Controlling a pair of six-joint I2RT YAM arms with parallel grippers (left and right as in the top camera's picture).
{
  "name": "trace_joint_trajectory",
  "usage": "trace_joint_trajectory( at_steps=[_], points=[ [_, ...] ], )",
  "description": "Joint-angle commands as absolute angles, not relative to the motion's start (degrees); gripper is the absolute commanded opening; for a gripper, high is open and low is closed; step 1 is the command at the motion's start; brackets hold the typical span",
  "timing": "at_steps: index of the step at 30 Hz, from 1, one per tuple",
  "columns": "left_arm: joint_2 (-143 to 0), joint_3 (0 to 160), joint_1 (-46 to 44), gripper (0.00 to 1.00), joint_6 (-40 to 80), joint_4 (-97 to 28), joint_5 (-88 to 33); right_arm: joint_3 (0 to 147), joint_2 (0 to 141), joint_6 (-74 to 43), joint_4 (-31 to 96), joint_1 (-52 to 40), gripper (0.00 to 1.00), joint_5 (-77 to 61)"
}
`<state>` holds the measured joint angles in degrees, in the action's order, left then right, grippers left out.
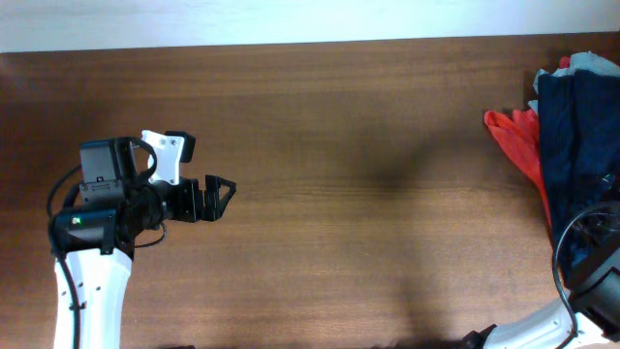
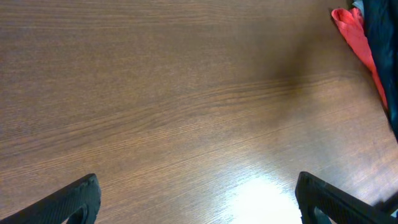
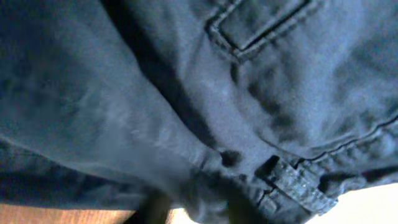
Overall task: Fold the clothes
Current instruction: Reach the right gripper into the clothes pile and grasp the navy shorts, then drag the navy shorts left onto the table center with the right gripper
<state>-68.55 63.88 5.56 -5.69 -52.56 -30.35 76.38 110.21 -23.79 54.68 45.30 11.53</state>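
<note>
**Overhead:** Your left gripper [image 1: 221,199] hangs over the left part of the table [image 1: 339,145]. Its jaws are spread w/ nothing btwn them, and it points toward the right edge. The clothes are heaped at the right edge, up toward the far right corner. The navy shorts [image 1: 576,126] lie on top. A red piece [image 1: 513,136] sticks out from under them on the side facing table centre, and a light grey piece [image 1: 593,63] sits at the far end of the heap. Your right arm [image 1: 538,325] comes in at the near right corner & reaches onto the near end of the shorts. You can't make out its gripper from up here.

**Left wrist:** Both fingers [image 2: 71,202] show at the bottom corners, wide apart, w/ bare wood btwn them. The red piece [image 2: 354,34] & a strip of the shorts [image 2: 380,25] sit in the top right corner, well apart from the fingers.

**Right wrist:** The shorts [image 3: 124,93] fill nearly the whole view, w/ a stitched pocket seam [image 3: 249,31] up top & a belt loop [image 3: 298,186] lower right. The right gripper [image 3: 196,211] is at the bottom edge, dim & blurred. Its fingertips are drawn close w/ a bunch of navy cloth btwn them, so it's clenched on the shorts. A sliver of wood shows bottom left.
</note>
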Motion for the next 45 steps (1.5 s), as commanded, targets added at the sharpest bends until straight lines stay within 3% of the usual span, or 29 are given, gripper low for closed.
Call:
trace_joint_trajectory(
  at_steps=[1,7,12,20,26,31,37,39,40,45],
  points=[
    [-67.79,65.08,5.23,1.00,-5.39,-52.64,-30.13,77.41,107.09,-24.27,55.31,45.39,0.04,9.39],
    [-67.79,65.08,5.23,1.00,-5.39,-52.62,-30.13,79.33,95.29,-24.29,54.61,44.45,0.04,1.41],
    [-67.79,65.08,5.23,1.00,-5.39,-52.56,-30.13,79.99,84.07,-22.87,53.01,40.40,0.04,-15.16],
    [-67.79,66.15,5.30,1.00,-5.39,-52.58,-28.14,89.65,70.41,-19.94,52.84,18.87,0.04,-21.96],
    [-67.72,75.68,5.30,1.00,-5.41,-56.36,-23.33,89.25,75.55,-19.94,51.79,1.76,0.04,-21.85],
    [-67.66,86.30,5.30,1.00,-5.39,-62.26,-19.62,89.25,87.20,-19.97,45.91,-11.66,0.04,-21.89],
    [-66.46,88.47,5.30,1.00,-5.39,-65.39,-16.47,89.25,99.53,-23.51,37.85,-27.42,0.04,-21.91],
    [-66.46,88.47,5.30,1.00,-5.39,-65.47,-16.45,89.25,102.30,-24.34,34.85,-31.90,0.27,-21.87],
    [-66.46,88.47,5.30,1.00,-5.41,-65.47,-16.43,89.25,103.20,-24.29,33.47,-33.91,0.53,-21.85],
    [-66.52,88.44,5.30,1.00,-5.37,-66.30,-14.11,89.52,100.49,-24.32,37.21,-31.99,0.72,-11.20]
  ],
)
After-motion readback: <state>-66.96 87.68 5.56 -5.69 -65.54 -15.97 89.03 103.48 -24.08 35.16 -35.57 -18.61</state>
